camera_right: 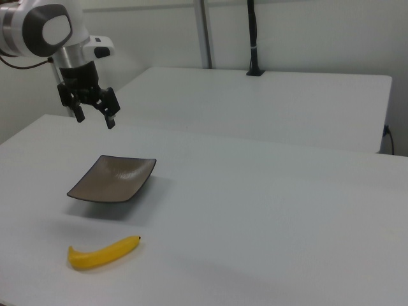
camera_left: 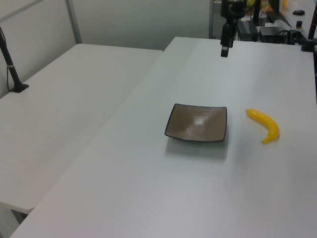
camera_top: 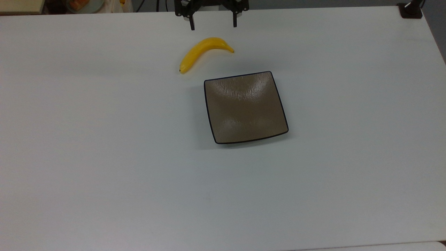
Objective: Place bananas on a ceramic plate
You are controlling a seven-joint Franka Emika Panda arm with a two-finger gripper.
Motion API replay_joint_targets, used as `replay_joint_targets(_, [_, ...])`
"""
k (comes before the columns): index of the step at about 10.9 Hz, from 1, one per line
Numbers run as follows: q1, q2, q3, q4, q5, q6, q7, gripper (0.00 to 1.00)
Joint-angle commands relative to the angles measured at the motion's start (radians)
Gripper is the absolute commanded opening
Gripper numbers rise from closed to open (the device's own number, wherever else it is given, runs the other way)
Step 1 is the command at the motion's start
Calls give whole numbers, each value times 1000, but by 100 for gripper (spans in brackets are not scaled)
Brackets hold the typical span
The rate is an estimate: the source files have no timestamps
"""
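Two fingers of the gripper [camera_top: 212,25] stand wide apart, holding nothing, above the table [camera_top: 104,157] beyond the banana [camera_top: 204,52]. Banana lies on the table just beside the ceramic plate [camera_top: 245,108], not touching.

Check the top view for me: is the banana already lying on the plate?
No. The banana lies on the bare table just past the plate, which holds nothing.
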Motion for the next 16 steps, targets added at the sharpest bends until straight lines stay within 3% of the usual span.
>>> replay_joint_targets(1, [25,1,-13,-7,8,15,67,100])
replay_joint_targets(12, [14,-4,-13,-51,-9,-1,31,100])
replay_joint_targets(16, [-7,-14,-13,-79,-51,-135,38,100])
